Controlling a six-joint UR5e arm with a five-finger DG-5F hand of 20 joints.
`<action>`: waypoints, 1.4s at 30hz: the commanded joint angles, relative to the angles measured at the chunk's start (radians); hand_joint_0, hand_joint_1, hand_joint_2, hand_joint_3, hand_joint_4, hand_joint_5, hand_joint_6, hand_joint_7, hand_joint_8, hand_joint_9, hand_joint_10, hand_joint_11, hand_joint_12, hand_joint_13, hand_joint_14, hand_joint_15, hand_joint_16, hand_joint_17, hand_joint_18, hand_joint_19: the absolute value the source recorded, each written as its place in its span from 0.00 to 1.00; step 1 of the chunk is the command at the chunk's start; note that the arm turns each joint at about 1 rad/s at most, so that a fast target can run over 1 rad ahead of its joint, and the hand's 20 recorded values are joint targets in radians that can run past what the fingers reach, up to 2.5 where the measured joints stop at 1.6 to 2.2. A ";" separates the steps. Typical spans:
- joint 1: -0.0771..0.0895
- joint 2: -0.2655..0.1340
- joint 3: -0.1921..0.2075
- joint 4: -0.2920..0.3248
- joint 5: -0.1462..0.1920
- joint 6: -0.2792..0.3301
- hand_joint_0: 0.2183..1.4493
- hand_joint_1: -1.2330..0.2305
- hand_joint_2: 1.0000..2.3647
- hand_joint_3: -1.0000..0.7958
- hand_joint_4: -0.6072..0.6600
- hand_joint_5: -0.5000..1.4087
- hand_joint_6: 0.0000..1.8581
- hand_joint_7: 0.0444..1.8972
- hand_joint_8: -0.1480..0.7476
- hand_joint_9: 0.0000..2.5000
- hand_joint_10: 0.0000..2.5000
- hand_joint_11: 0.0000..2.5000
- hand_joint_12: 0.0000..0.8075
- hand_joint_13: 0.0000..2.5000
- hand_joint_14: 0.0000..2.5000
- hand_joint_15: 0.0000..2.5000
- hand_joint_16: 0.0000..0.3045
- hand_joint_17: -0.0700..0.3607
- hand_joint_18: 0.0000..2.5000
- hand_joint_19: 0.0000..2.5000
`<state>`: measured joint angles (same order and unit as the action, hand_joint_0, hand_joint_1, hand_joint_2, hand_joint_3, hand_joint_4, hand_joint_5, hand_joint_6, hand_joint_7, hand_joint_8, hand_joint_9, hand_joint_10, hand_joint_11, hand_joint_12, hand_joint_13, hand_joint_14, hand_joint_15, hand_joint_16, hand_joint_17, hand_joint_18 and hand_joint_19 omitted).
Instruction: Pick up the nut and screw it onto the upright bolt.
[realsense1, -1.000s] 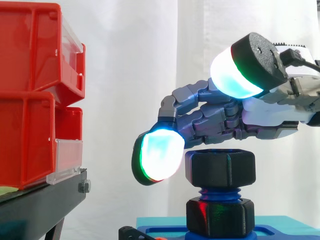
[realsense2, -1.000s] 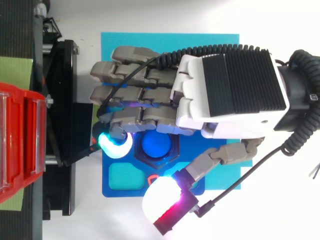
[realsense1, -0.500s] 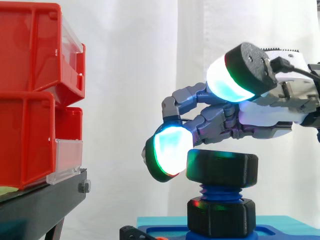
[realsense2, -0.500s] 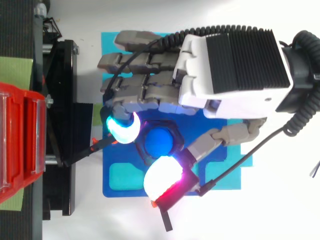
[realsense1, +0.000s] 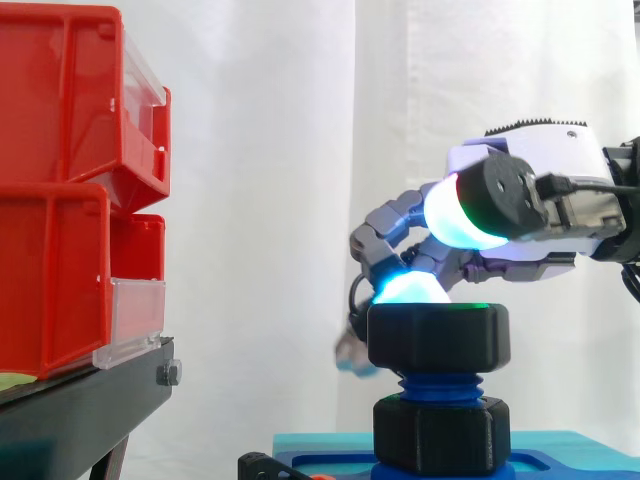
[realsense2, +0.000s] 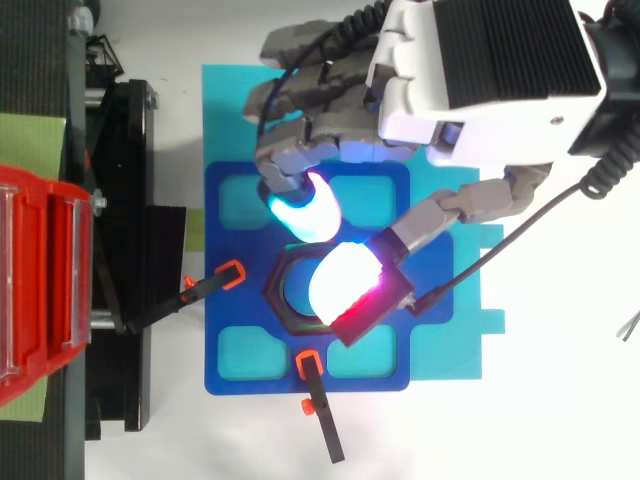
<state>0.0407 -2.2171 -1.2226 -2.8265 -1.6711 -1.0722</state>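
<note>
The black hex nut (realsense1: 440, 335) sits high on the blue upright bolt (realsense1: 440, 385), above a second black nut (realsense1: 440, 435) at the bolt's foot. My hand (realsense2: 480, 70) reaches in from the right with its fingers curled. One cyan-glowing fingertip (realsense1: 405, 290) is down behind the nut at the far side, partly hidden by it. The thumb pad (realsense1: 465, 210) hovers above the nut without touching it, and in the top view it (realsense2: 345, 285) hides the bolt's tip. Part of the nut's hex rim (realsense2: 278, 300) shows beside it.
The bolt stands in a blue fixture plate (realsense2: 240, 340) on a cyan mat (realsense2: 230, 100), held by orange-tipped clamps (realsense2: 232, 275). Stacked red bins (realsense1: 60, 190) on a black stand (realsense1: 90, 405) are at the left.
My hand has drawn back to the right and toward the far side of the plate. The cyan fingertip left the nut's left flank for its far side, and the thumb swung over the nut.
</note>
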 joint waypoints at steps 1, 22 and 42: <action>-0.012 0.000 0.000 -0.025 -0.021 0.002 0.26 0.57 0.00 0.28 0.53 0.30 0.32 0.66 0.46 0.54 0.00 0.02 0.21 0.35 0.00 0.01 0.05 0.25 0.28 0.00; -0.039 0.063 0.002 -0.039 -0.032 0.003 0.26 0.58 0.00 0.28 0.54 0.30 0.35 0.60 0.43 0.73 0.01 0.14 0.14 0.50 0.00 0.04 0.02 0.19 0.41 0.07; 0.042 0.059 0.035 0.030 0.008 0.003 0.21 0.80 0.00 0.28 0.60 0.15 0.27 0.29 0.39 0.17 0.00 0.00 0.39 0.03 0.00 0.00 0.13 0.37 0.00 0.00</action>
<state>0.0424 -2.1445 -1.1873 -2.8108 -1.6865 -1.0727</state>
